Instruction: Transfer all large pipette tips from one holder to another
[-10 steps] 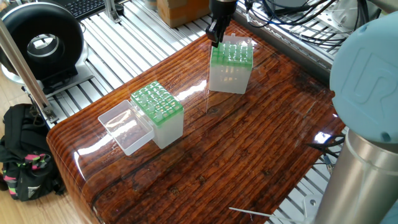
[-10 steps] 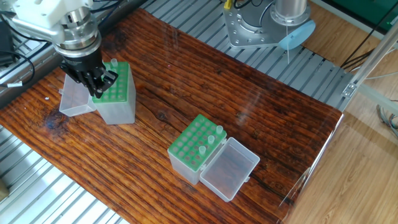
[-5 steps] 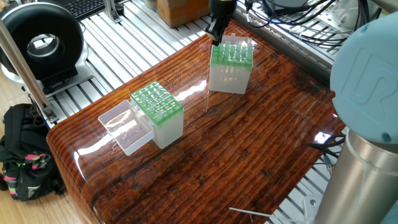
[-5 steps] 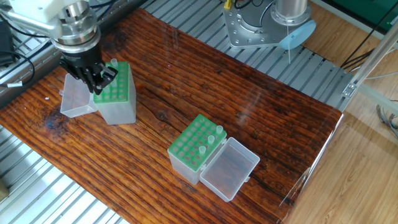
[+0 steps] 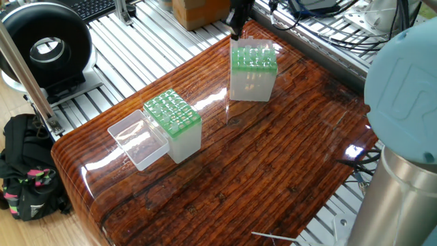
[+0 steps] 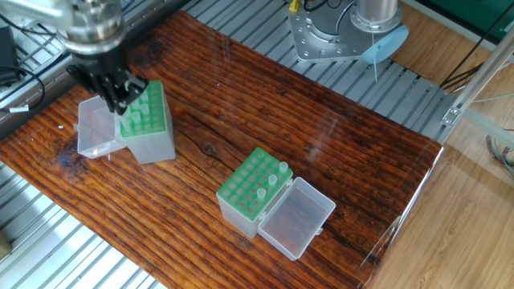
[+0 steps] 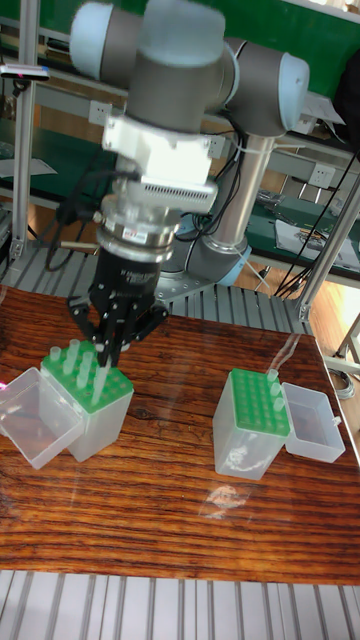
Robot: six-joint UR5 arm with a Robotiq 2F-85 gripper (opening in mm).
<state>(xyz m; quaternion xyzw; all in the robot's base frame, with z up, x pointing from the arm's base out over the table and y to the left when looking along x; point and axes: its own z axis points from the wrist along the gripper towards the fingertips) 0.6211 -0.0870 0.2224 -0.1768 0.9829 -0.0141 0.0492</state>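
Note:
My gripper (image 7: 104, 350) hangs just above the left green-topped holder (image 7: 95, 415), shut on one large pipette tip (image 7: 99, 385) whose point still reaches down to the grid. A few more tips (image 7: 62, 356) stand in that holder's far rows. In the other fixed view the gripper (image 6: 119, 98) is over the same holder (image 6: 148, 128). The second holder (image 6: 249, 197) carries three tips (image 6: 273, 178) near its open lid. In one fixed view the gripper (image 5: 236, 29) is above the far holder (image 5: 252, 72); the near holder (image 5: 176, 123) stands apart.
Each holder has a clear hinged lid lying open beside it (image 6: 95, 132) (image 6: 299, 217). The arm's base (image 5: 403, 157) rises at the table's right edge. A black round device (image 5: 44, 48) and a bag (image 5: 27, 171) sit off the table's left side.
The gripper has risen straight up from the green grid of the far holder, drawing the tip upward with it. Both holders stay where they were.

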